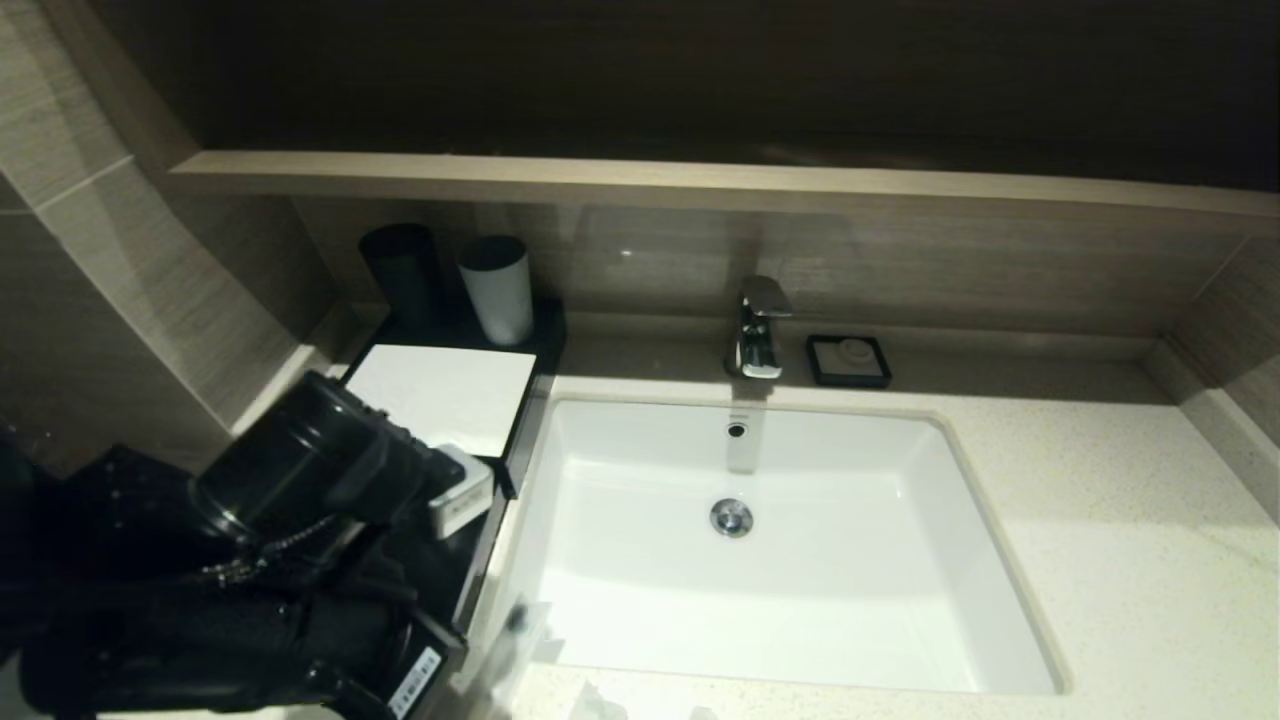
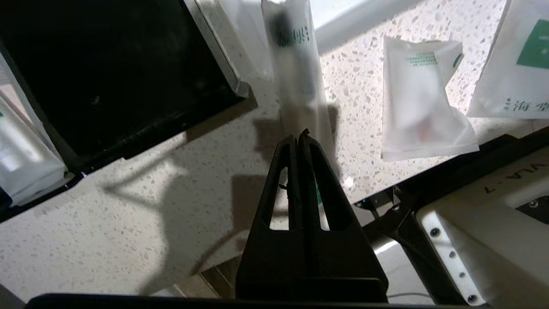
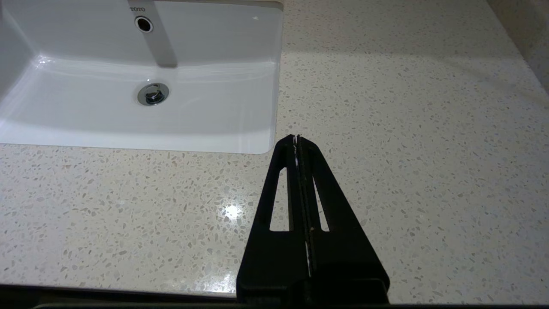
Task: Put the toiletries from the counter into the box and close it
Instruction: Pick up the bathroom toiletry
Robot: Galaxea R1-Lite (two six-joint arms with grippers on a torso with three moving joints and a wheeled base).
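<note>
The left arm reached in low at the near left corner of the counter point(image 1: 1130, 560), its bulk covering the front of the box point(image 1: 445, 395). The left gripper point(image 2: 299, 138) pointed down over the stone with its jaws pressed together on the near end of the long packet point(image 2: 296, 77), which hung blurred over the counter. The open drawer point(image 2: 107, 73) lay dark just beside it. Two packets point(image 2: 418, 98) lay flat on the counter nearby. The right gripper point(image 3: 297, 138) hung parked, jaws closed on nothing, above bare counter beside the sink point(image 3: 128, 107).
</note>
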